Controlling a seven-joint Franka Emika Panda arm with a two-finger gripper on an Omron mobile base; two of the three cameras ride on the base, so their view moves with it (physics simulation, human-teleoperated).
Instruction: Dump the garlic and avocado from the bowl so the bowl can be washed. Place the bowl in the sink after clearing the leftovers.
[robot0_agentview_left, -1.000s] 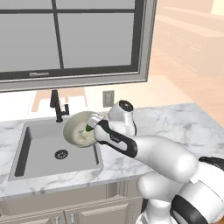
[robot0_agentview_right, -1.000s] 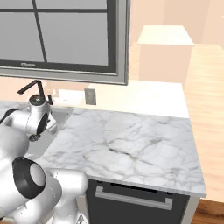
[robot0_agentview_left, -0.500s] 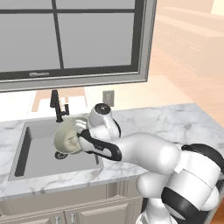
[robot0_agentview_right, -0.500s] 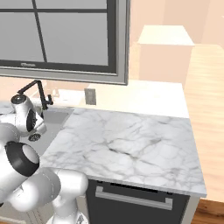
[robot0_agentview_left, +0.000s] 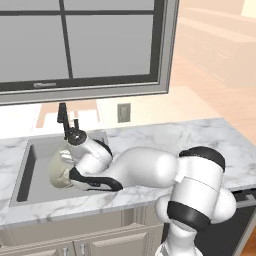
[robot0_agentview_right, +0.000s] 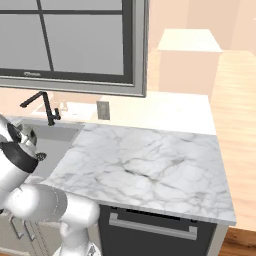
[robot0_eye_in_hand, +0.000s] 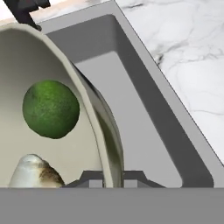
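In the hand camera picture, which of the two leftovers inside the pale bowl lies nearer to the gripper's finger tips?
The whitish-cream garlic lump, low in the pale grey-beige bowl beside the finger tips. The round, bumpy dark green avocado sits farther up the bowl's inner wall.

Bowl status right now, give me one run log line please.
bowl: gripped at rim, over sink | avocado, garlic: inside bowl | gripper: shut

The robot arm (robot0_agentview_left: 150, 170) is fat, round and shiny white, with black bands at its joints; a black stripe curves along the part nearest the pincer
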